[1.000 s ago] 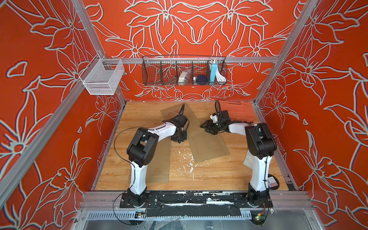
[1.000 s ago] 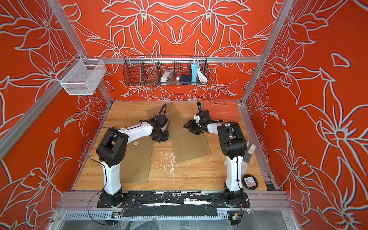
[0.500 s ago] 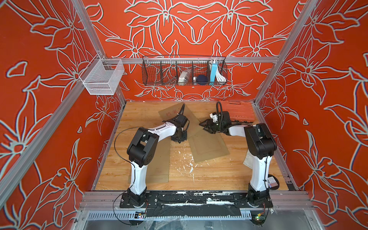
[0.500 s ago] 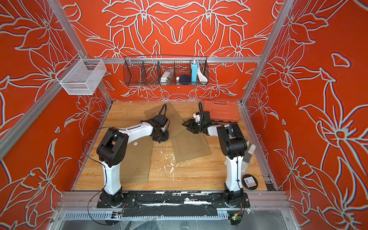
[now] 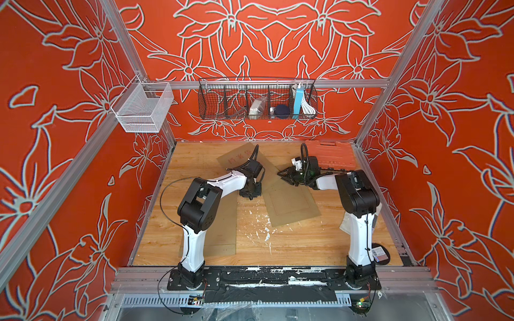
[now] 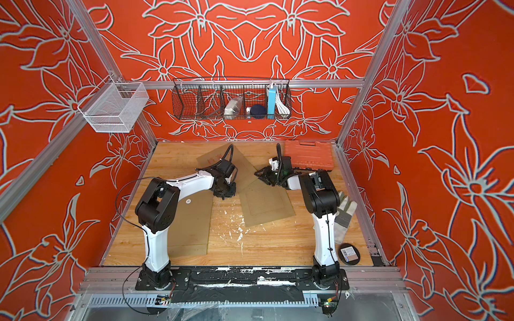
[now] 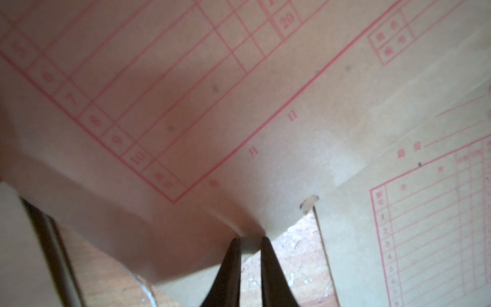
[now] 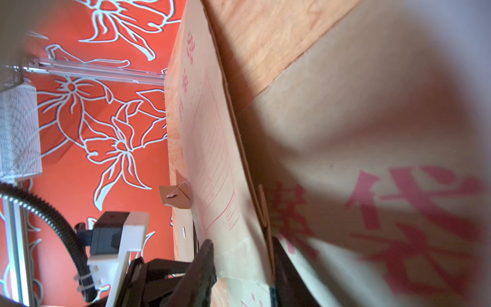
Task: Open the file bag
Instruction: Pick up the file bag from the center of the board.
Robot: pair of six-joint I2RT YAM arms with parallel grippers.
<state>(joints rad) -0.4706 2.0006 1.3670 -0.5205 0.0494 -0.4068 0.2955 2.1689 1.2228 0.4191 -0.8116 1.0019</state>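
Bag (image 5: 236, 159) lies mid-back on the table (image 5: 194, 166). Left hand (image 7: 249, 240) is pinched tight on its curled edge, likely anchoring it. Right hand (image 8: 241, 255) straddles another edge, half-open, grip unclear, probably going for the flap (image 8: 175, 196).

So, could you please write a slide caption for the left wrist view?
Left hand pinches the edge of a brown file bag printed with red grids.

The right gripper (image 5: 280, 174) has edged closer to the left gripper (image 5: 251, 196), its jaws narrowing around the file bag (image 8: 212, 164) edge.
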